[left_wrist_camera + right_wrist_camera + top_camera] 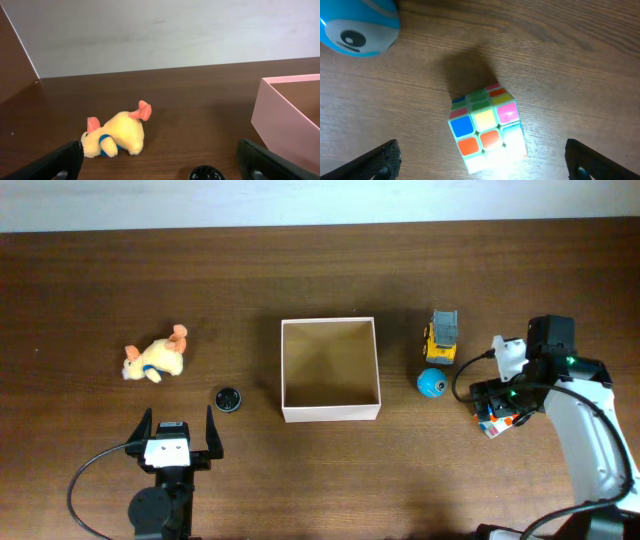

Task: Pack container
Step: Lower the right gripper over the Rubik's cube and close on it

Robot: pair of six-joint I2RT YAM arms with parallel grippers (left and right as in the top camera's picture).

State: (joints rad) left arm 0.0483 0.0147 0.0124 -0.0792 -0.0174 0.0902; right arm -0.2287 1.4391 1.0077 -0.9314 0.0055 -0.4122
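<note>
The container (pixel 330 412) is a square open box with white walls and tan inside, at the table's middle; its wall shows at the right of the left wrist view (pixel 280 115). A colour cube (pixel 487 125) lies on the table between the open fingers of my right gripper (pixel 482 162), which hangs over it (pixel 497 420). My left gripper (pixel 180 438) is open and empty near the front edge. A yellow plush toy (pixel 155 358) lies ahead of it, also in the left wrist view (pixel 117 136).
A small black round object (pixel 229 399) lies left of the container, also low in the left wrist view (pixel 206 173). A yellow toy truck (pixel 442 337) and a blue ball (pixel 432 383) sit right of the container. The ball shows in the right wrist view (pixel 360 27).
</note>
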